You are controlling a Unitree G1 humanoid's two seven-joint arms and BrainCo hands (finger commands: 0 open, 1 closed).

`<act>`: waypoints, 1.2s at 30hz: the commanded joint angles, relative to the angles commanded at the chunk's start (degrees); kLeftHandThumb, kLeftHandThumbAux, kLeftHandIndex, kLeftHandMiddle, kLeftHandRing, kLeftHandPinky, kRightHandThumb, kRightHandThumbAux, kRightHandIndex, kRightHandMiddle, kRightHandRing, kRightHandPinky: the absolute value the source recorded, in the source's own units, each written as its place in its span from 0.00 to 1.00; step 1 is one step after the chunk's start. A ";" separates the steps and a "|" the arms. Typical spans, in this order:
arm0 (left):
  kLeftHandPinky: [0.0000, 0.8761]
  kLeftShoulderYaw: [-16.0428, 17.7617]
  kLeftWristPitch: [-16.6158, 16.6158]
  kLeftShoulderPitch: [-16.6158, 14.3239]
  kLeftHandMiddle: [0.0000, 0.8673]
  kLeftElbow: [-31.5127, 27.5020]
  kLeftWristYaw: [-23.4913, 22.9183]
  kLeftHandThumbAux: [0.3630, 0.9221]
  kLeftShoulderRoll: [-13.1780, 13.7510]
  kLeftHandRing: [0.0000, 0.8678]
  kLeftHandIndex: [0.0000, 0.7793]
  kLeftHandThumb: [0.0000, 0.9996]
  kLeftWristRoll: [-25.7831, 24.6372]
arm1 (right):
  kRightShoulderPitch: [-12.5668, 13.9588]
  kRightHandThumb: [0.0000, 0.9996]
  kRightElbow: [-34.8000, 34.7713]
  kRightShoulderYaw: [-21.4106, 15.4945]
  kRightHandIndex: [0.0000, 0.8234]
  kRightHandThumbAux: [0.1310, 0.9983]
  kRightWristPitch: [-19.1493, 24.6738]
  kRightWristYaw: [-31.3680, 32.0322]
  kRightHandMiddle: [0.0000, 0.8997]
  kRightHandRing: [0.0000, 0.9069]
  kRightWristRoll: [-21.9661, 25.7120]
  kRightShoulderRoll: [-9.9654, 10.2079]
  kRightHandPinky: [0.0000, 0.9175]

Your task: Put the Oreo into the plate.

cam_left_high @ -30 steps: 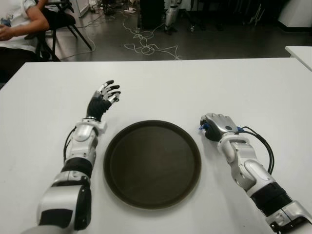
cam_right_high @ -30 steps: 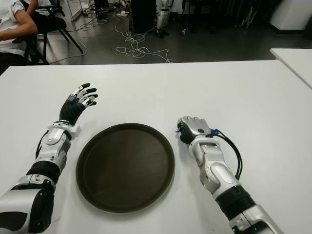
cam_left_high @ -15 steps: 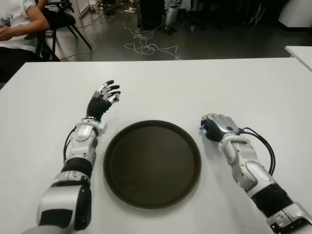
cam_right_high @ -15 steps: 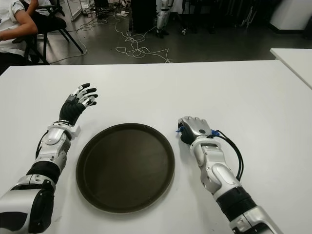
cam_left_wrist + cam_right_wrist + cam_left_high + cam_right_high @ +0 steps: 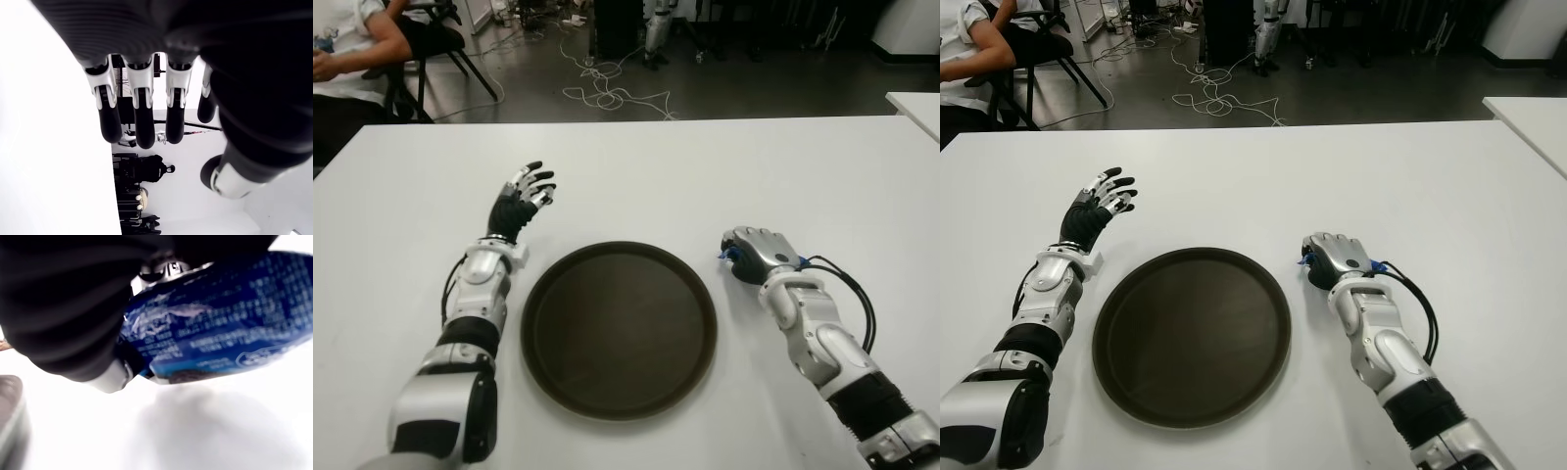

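The Oreo pack (image 5: pixel 220 323) is mostly hidden under the right robot hand (image 5: pixel 754 253). From the head views only a small blue bit pokes out at the side facing the plate. The close view from the right wrist shows more of it: a shiny blue wrapper with tiny white words that are too small to read. The fingers cover the rest of it.

The surface (image 5: pixel 705 166) is white and wide. A round dark plate (image 5: pixel 619 328) sits on it between the two arms, with nothing in it. Behind the surface is a dark floor with a tangle of white cables (image 5: pixel 607 93). A person (image 5: pixel 352 49) sits on a chair in the far left corner, cut off at the edge. A bit of another white table (image 5: pixel 915 106) shows at the far right.

The right robot hand is curled tight around the Oreo pack, just beside the plate's right rim and down close to the surface. The left robot hand (image 5: pixel 521 204) is open, fingers spread, and holds nothing. It shows near the plate's left side.
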 joint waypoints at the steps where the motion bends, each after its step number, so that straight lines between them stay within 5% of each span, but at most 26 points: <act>1: 0.29 -0.09 0.07 -0.02 0.26 0.01 0.14 0.61 0.01 0.26 0.21 0.04 0.12 | 0.24 0.69 -1.00 0.07 0.49 0.70 0.33 0.36 0.46 0.48 -0.29 -0.09 0.52; 24: 0.28 -0.56 0.55 -0.55 0.26 0.49 0.84 0.66 -0.01 0.25 0.21 0.03 0.63 | -1.07 0.70 -3.64 0.00 0.49 0.70 -0.92 0.88 0.51 0.52 -2.12 -0.56 0.57; 29: 0.28 -0.60 0.33 -0.61 0.26 0.61 1.11 0.68 -0.15 0.25 0.21 0.02 0.68 | -2.32 0.70 -3.66 0.08 0.49 0.70 -1.43 1.06 0.49 0.52 -2.15 -0.15 0.56; 36: 0.29 -0.72 0.14 -0.67 0.26 0.74 1.33 0.68 -0.17 0.26 0.22 0.02 0.78 | -4.88 0.70 -4.93 0.77 0.49 0.71 -1.08 2.71 0.58 0.62 -2.53 0.89 0.65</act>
